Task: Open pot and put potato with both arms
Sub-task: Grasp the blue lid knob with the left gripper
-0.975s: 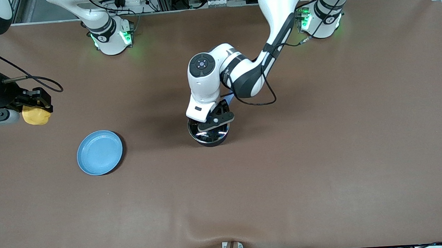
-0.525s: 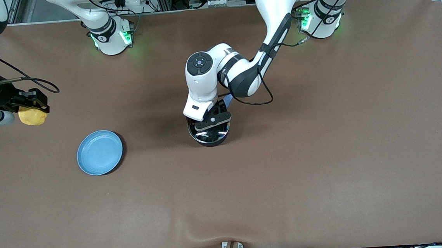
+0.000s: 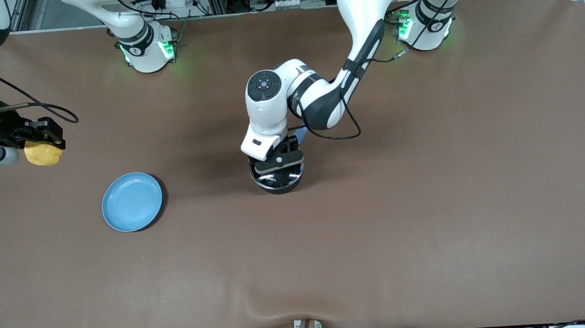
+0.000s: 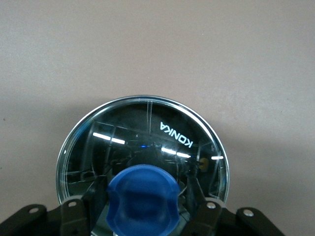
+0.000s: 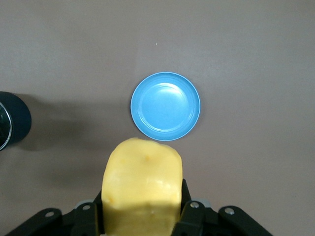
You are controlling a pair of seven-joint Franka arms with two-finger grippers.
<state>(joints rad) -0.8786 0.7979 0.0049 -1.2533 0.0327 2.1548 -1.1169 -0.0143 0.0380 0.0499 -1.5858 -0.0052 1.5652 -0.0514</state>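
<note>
The black pot stands mid-table with its glass lid on, and its blue handle points toward the robots' bases. My left gripper is down on the lid. In the left wrist view its fingers are closing on both sides of the blue knob, not yet touching it. My right gripper is shut on the yellow potato and holds it in the air over the right arm's end of the table. The potato fills the jaws in the right wrist view.
A flat light-blue plate lies between the potato and the pot, nearer to the front camera than both. It shows in the right wrist view, with the pot's side at the picture's edge.
My left gripper has settled a little lower onto the lid knob, shifting slightly toward the right arm's end. My right gripper with the potato drifted slightly outward, then held still.
</note>
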